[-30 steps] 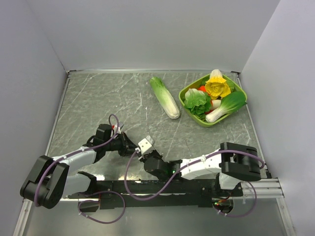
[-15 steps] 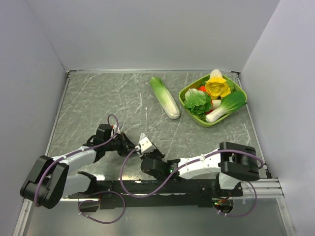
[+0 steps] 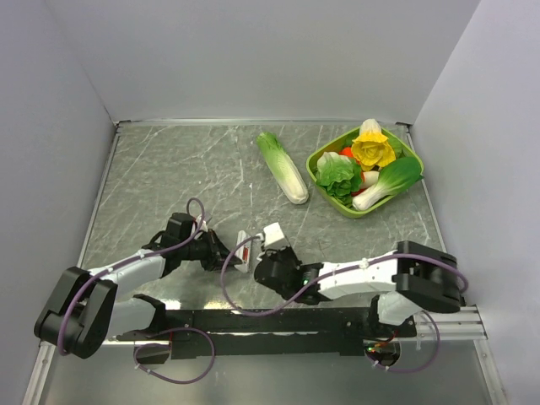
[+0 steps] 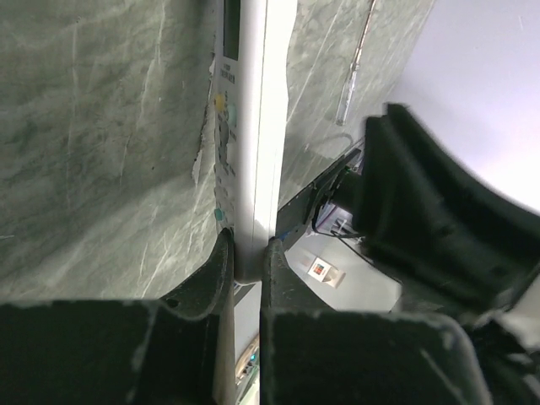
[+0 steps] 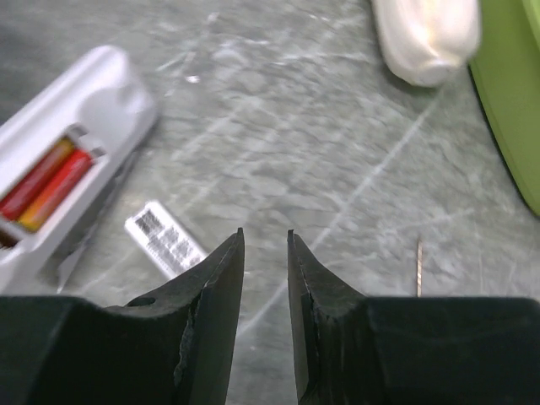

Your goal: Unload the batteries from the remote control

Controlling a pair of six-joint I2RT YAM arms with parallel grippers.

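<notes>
My left gripper is shut on one end of the white remote control, holding it low over the table; in the left wrist view the left gripper clamps the bar on edge. The remote control has its recess uncovered, and two red-and-gold batteries lie in it side by side. Just right of it, my right gripper is open by a narrow gap, and the right gripper has nothing between its fingers. The flat whitish cover piece lies on the table below the remote.
A long pale-green cabbage lies at the back centre, its white end ahead of my right gripper. A green bowl of toy vegetables stands at the back right, rim. Walls close in the table on three sides.
My right gripper has drawn back to the right, away from the remote control, which now shows with its red mark exposed. The left gripper has kept its hold and place.
</notes>
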